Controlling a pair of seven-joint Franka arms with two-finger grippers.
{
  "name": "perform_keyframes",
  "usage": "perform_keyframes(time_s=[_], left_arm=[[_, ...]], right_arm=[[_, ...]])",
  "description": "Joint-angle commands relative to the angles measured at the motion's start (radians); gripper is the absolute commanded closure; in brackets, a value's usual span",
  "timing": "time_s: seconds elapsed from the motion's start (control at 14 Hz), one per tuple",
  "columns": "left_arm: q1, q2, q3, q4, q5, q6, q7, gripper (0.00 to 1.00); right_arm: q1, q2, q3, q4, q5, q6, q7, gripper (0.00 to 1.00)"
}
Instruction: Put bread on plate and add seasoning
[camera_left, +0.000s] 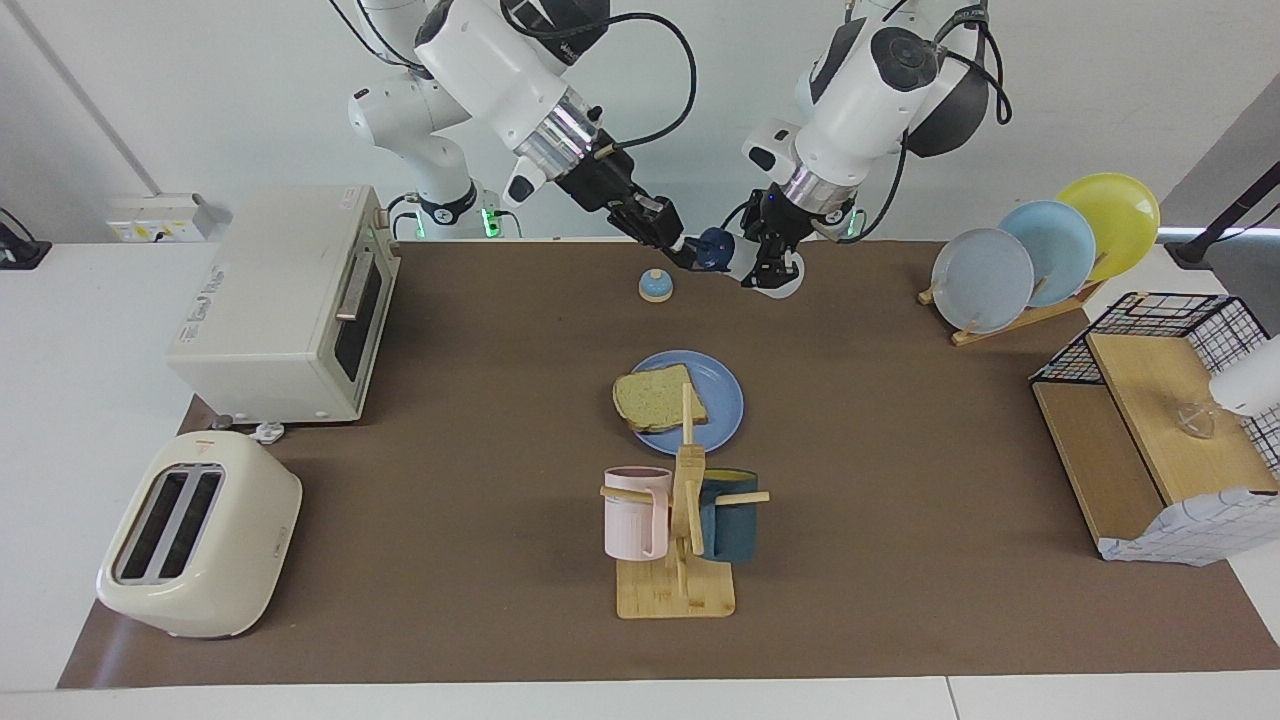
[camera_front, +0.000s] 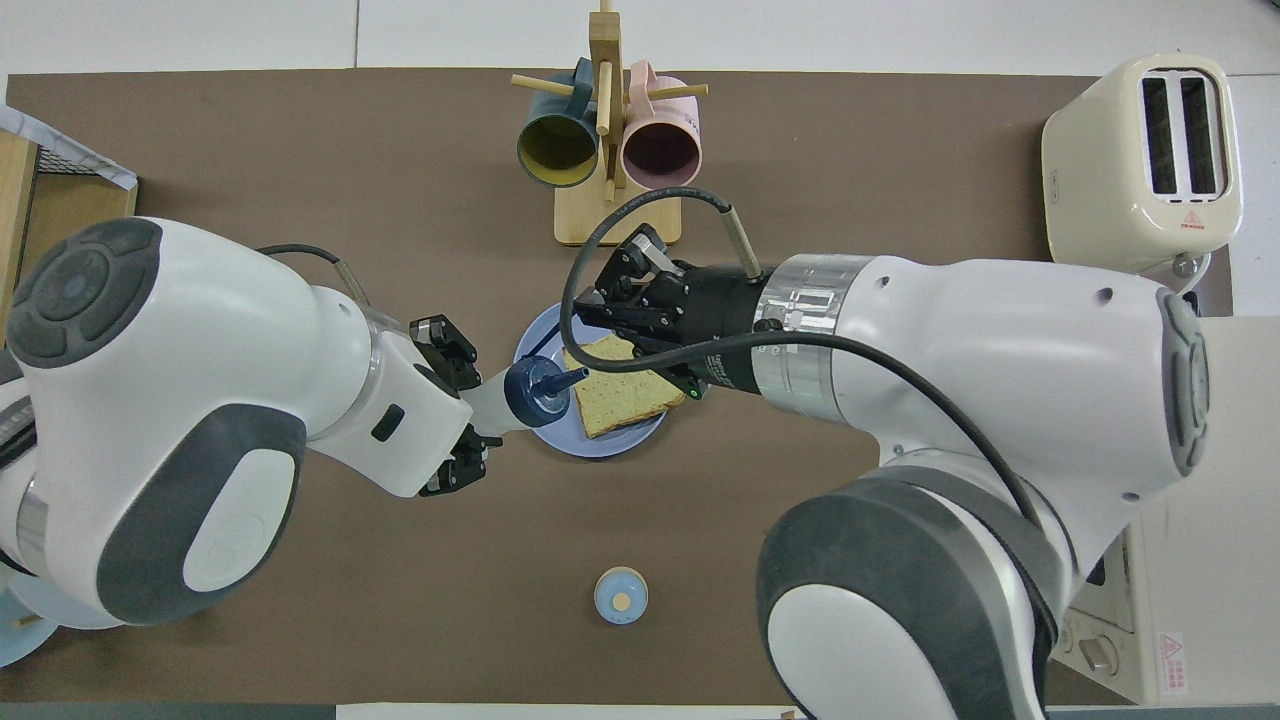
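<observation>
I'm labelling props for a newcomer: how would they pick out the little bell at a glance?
Start at the blue plate with the bread in the middle of the brown mat. Go from it toward the robots to a lone small object, the bell. It is a pale blue dome with a wooden knob on top, unlike the dark-capped seasoning bottle held in the air above.

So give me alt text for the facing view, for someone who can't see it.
Two robot arms hold a seasoning bottle up between them, the left tool gripping its body, the right tool at its cap. Bread lies on a blue plate mid-table.
</observation>
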Motion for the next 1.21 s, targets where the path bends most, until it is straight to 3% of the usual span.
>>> perform_keyframes(time_s=[0.0, 0.21, 0.64, 0.86, 1.14], left_arm=[[0.000, -0.026, 0.006, -0.025, -0.001, -0.017, 0.007, 1.00], [0.000, -0.026, 0.006, -0.024, -0.001, -0.017, 0.001, 1.00], [-0.015, -0.015, 0.003, -0.016, 0.020, -0.009, -0.062, 1.00], [-0.015, -0.012, -0.035, -0.007, 0.105, -0.010, -0.118, 1.00], [-0.015, -0.014, -0.063, -0.010, 0.217, -0.021, -0.159, 1.00]], right_arm=[[-0.013, -0.015, -0.001, -0.018, 0.012, 0.012, -0.050, 0.00], [-0.018, -0.020, -0.003, -0.024, -0.073, -0.046, -0.107, 0.00], [-0.177, -0.041, -0.005, -0.002, -0.404, -0.414, -0.556, 0.00], [-0.263, -0.041, -0.006, 0.064, -0.597, -0.573, -0.705, 0.00], [-0.371, -0.072, -0.015, 0.107, -0.715, -0.758, -0.831, 0.00]])
